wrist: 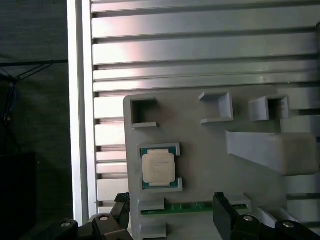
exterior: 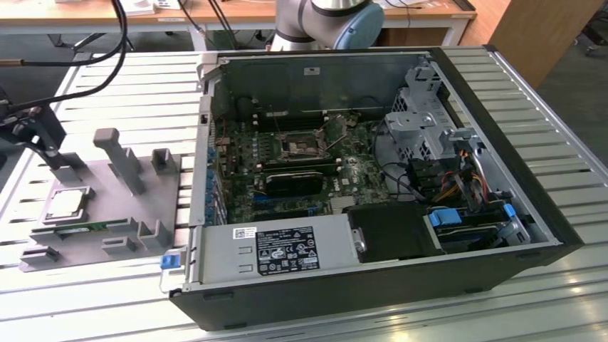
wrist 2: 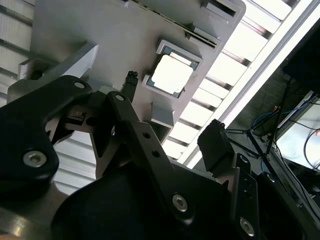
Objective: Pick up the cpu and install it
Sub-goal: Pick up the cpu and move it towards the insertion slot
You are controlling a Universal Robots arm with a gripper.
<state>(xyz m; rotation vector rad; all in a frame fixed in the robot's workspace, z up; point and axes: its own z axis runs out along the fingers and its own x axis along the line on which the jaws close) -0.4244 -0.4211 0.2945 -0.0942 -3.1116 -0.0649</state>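
Observation:
The cpu (exterior: 68, 204) is a small square chip with a shiny silver top. It lies flat in a framed pocket of the grey holder plate (exterior: 142, 214) at the exterior view's left. My gripper (exterior: 43, 142) hangs above and just behind it, apart from it. In both wrist views the cpu (wrist 2: 171, 74) (wrist: 158, 167) sits in its pocket beyond the black fingertips (wrist: 220, 201). The gripper (wrist 2: 172, 112) (wrist: 171, 201) is open, with nothing between its fingers. In the open computer case (exterior: 532, 214), the motherboard's empty square socket (exterior: 299, 144) shows near the middle.
A green memory stick (wrist: 195, 206) lies in a slot of the plate beside the cpu. Grey upright posts (exterior: 119, 160) rise from the plate. The case's side wall (exterior: 204, 142) stands between plate and motherboard. Cables (exterior: 456, 178) and a drive cage (exterior: 418, 107) fill the case's right side.

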